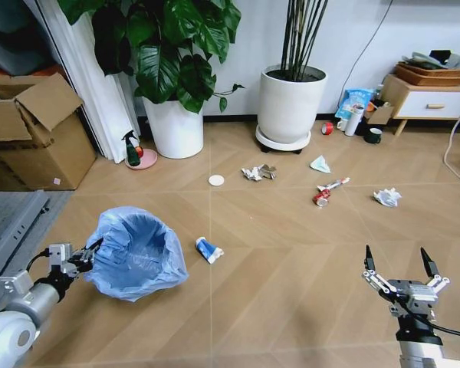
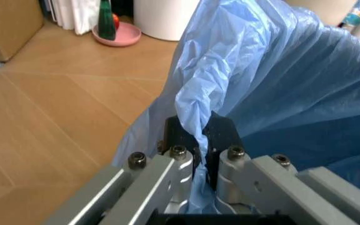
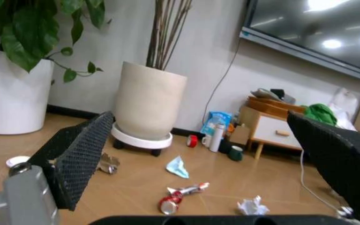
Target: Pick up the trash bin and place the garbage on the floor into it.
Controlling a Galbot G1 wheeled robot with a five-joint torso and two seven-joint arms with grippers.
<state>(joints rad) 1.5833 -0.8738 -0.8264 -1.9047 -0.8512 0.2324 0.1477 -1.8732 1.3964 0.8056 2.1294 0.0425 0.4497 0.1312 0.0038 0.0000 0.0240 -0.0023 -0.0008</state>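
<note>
Head view: the floor (image 1: 291, 268) of tan chevron wood-look tiles runs to a white wall at twelve o'clock, where two big white plant pots (image 1: 291, 103) stand, with a cardboard box (image 1: 31, 130) at ten o'clock. The small round trash bin lined with crinkly light-blue plastic (image 1: 134, 253) sits at eight o'clock, the left gripper (image 1: 84, 257) at its rim. Seven pieces of garbage (image 1: 208, 249) lie scattered from centre toward two o'clock: wrappers, paper wads, a white disc. The right gripper (image 1: 397, 263) hovers at five o'clock, jaws spread wide, holding nothing.

Left wrist view: the left gripper's jaws pinch a fold of the bin's blue liner.

Right wrist view: two black textured fingers (image 3: 80, 159) stand far apart above the tiles.
</note>
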